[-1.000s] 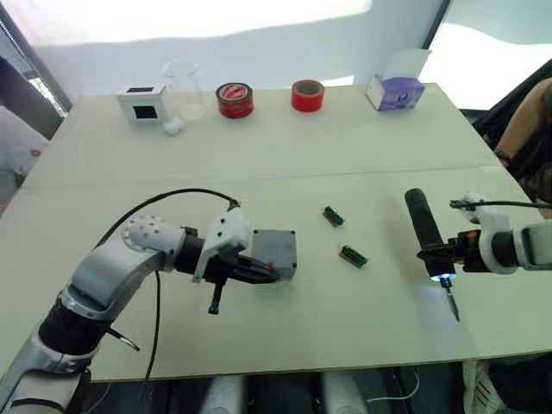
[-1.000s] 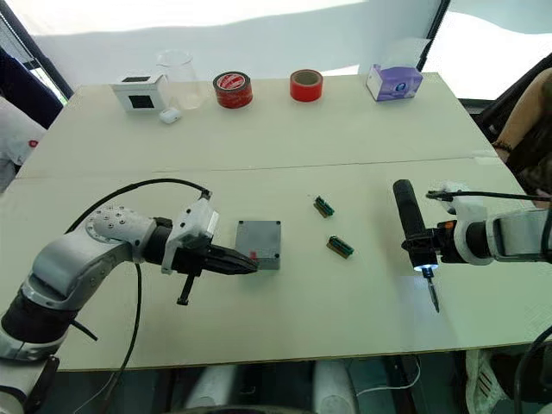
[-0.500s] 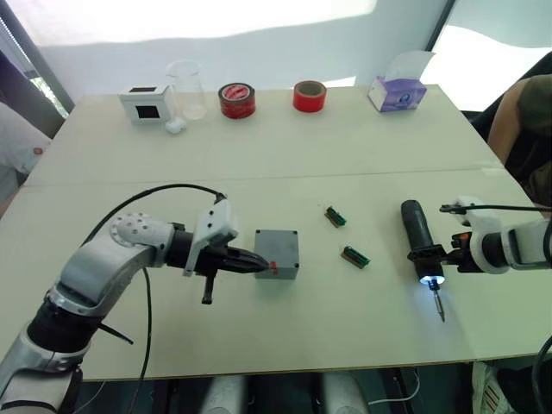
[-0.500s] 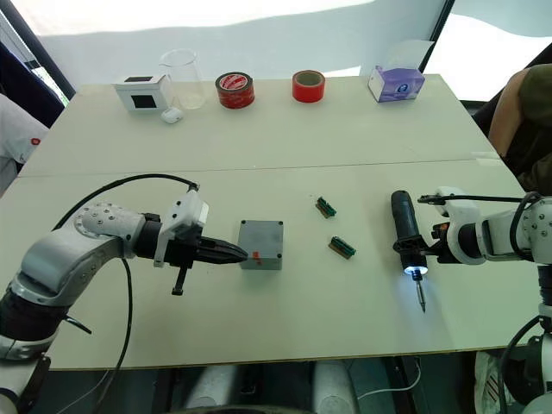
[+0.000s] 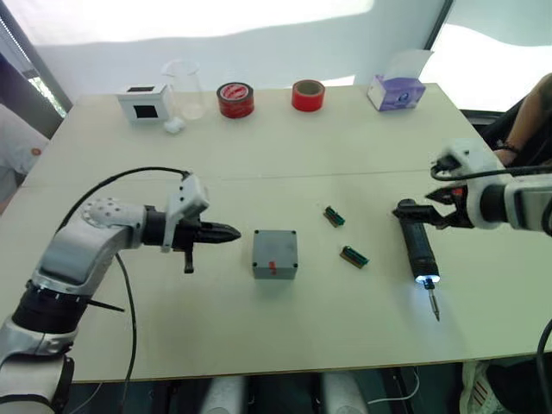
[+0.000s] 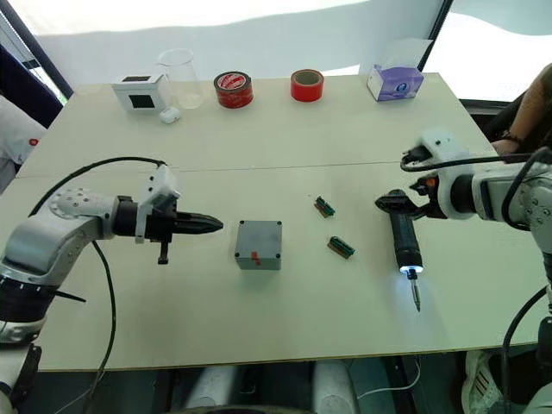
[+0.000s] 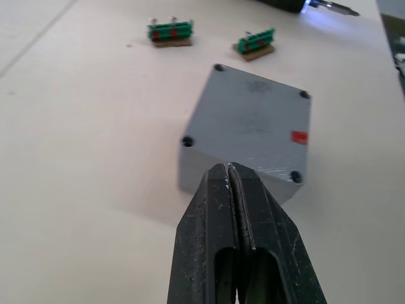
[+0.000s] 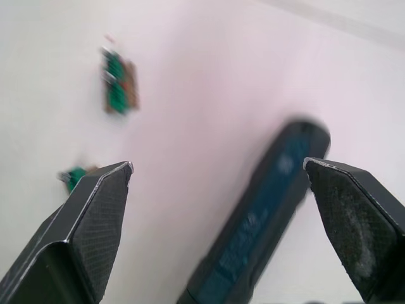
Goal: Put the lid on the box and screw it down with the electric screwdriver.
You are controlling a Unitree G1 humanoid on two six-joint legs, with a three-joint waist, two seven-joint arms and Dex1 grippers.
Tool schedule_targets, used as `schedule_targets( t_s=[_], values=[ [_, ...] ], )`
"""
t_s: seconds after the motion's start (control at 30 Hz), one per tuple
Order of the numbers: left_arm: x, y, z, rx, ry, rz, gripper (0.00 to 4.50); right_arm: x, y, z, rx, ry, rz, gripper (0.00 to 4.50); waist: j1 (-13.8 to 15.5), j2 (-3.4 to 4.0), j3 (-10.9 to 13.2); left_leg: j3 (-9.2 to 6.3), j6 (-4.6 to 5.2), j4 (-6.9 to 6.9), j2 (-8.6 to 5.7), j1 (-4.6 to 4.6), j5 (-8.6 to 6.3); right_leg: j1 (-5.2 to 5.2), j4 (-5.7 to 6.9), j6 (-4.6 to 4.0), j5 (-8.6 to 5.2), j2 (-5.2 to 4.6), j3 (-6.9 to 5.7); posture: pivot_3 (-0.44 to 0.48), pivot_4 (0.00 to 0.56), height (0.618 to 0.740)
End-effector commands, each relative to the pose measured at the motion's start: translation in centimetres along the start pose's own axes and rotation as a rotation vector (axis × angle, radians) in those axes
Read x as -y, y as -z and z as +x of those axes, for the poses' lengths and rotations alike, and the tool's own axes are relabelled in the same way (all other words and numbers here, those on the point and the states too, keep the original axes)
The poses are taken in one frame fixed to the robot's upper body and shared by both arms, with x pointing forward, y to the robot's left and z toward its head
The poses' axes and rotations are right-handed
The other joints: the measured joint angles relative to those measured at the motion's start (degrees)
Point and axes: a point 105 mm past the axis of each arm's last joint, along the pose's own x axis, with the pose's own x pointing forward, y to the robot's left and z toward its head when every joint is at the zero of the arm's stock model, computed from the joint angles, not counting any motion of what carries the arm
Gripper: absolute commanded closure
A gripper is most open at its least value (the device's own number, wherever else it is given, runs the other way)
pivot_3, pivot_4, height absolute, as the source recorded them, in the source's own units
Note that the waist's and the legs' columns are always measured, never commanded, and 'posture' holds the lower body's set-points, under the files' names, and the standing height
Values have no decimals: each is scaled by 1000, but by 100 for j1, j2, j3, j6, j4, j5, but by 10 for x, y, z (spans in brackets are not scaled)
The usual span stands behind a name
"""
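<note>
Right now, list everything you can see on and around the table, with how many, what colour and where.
Square grey box with its lid on: one, grey with a small red mark, mid-table.
Dark blue-black electric screwdriver: one, lying on the table at the right, tip light on.
Small green circuit pieces: two, between box and screwdriver.
Red tape rolls: two, far edge, middle.
Clear glass beaker: one, far left.
White box with black screen: one, left of the beaker.
Small white object: one, before the beaker.
Purple tissue box: one, far right.
Cream table: one.
Person's arm: right edge.
Left gripper: jaws shut, left of the box, apart from it.
Right gripper: jaws open, over the screwdriver's rear end.
</note>
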Motion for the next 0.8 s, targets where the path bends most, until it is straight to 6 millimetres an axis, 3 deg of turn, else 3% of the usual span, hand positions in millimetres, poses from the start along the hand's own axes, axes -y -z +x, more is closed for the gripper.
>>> schedule_targets(
  t_s=[0.03,0.13,0.2,0.4,0.63,0.8],
  values=[
    [-16,10,-2,-50,-115,72,4500,-68,-9,8,120,-297,-202,18,2,-5,-3,0,0,0,-2,0,0,1,-1,0,0,-2,0,0,150,740],
    [-18,37,14,-142,-172,97,4500,-127,6,14,193,-552,-253,18,8,-7,-4,-4,0,-1,0,4,0,8,-2,0,0,0,-2,0,150,740],
    [-4,40,27,-117,-129,51,4500,-143,21,26,170,-579,-267,18,10,-7,-3,-5,0,1,-3,3,0,8,2,1,1,-3,-1,0,150,740],
    [9,33,42,-71,-75,9,4500,-152,39,46,108,-601,-276,18,32,-20,0,-11,-2,18,-9,5,1,14,8,8,9,-7,0,0,150,740],
    [8,34,55,-77,-48,34,4500,-162,39,58,106,-654,-251,18,7,-20,-1,-14,-8,17,-7,9,5,16,9,8,9,-3,-1,0,150,740],
    [3,26,72,-54,-20,74,4500,-179,40,54,112,-758,-188,18,43,-20,-2,-15,-9,17,-9,9,5,19,10,8,9,-3,-4,0,150,740]
  ],
)
